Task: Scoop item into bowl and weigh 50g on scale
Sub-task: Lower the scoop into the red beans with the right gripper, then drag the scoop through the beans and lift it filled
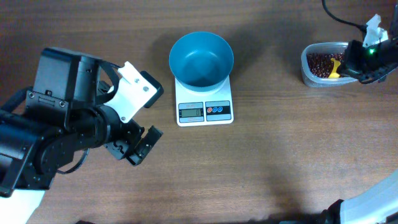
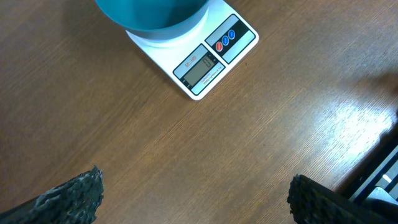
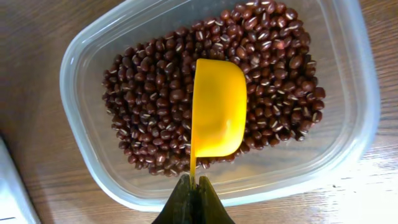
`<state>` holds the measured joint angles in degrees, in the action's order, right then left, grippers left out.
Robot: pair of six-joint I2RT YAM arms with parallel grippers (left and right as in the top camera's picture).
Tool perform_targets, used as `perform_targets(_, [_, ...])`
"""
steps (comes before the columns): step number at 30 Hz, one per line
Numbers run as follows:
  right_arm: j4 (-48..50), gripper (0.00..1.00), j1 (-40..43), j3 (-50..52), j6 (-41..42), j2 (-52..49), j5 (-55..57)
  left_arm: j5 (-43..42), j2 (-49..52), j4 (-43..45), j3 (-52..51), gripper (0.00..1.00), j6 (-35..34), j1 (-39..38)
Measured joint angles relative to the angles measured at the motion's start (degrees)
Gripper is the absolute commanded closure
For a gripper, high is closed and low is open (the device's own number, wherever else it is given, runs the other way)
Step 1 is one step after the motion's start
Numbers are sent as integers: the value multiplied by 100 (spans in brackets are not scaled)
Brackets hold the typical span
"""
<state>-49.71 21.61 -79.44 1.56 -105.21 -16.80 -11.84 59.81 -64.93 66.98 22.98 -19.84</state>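
The beans (image 3: 155,93) all lie in the clear tub (image 3: 351,118), well apart from the bowl (image 1: 201,59), which stands empty on the scale (image 1: 204,112), ready for weighing. Our right end effector (image 3: 193,200) is closed on the handle of the yellow scoop (image 3: 217,106), held over the beans; its wrist view shows us this grip. The left end effector (image 2: 196,199) hangs open above the surface (image 2: 186,149), holding nothing.

The brown wood-grain table (image 1: 280,155) carries two things directly: a white digital kitchen scale (image 1: 204,111) just toward 12 o'clock from its centre, with display and buttons facing 6 o'clock, and a clear plastic tub (image 1: 320,83) well apart at 2 o'clock.
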Motion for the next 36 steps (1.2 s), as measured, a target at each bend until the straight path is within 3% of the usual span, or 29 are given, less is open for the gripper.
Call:
perform_targets(10, [-302,96,372,-142,116,-442,-1419,0,0,0,0,1,0,0])
perform_targets(30, [-258,96,970,-125,1029,-673,-1976,0,0,2,0,1,0,0])
perform_targets(36, [-302,96,1108,-133,1021,-929,-2621,0,0,2,0,2,0,0])
